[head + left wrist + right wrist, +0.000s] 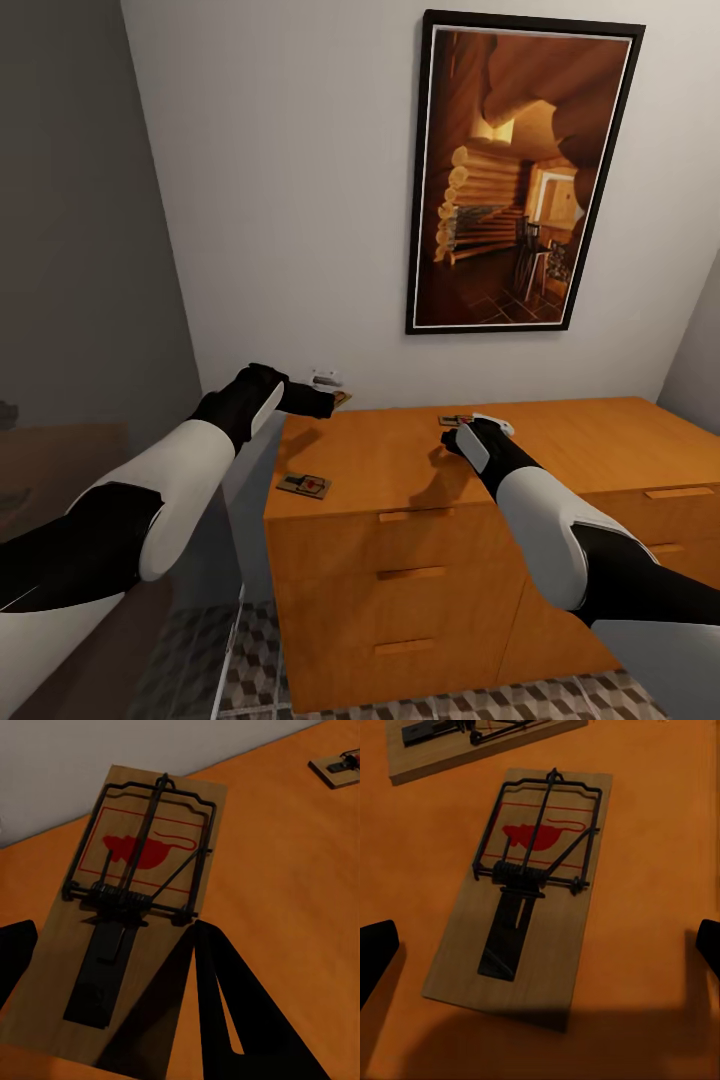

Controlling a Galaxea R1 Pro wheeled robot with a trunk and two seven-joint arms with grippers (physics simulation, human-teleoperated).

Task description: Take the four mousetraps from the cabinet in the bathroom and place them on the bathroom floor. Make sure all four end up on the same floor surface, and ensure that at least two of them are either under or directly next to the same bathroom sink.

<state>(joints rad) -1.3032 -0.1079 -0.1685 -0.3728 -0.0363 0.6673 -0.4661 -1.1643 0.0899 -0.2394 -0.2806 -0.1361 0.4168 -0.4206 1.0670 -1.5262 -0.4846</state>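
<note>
Where arm hides it, mousetrap (455,421)

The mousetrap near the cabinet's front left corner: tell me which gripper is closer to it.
Left. The left gripper hovers at the cabinet's back left edge, just behind that mousetrap. The right gripper sits farther off, toward the middle back.

Three mousetraps are lying on my cabinet (400,470): one (304,486) at its front left, one (341,397) under my right gripper, one (455,421) mid-back.
</note>
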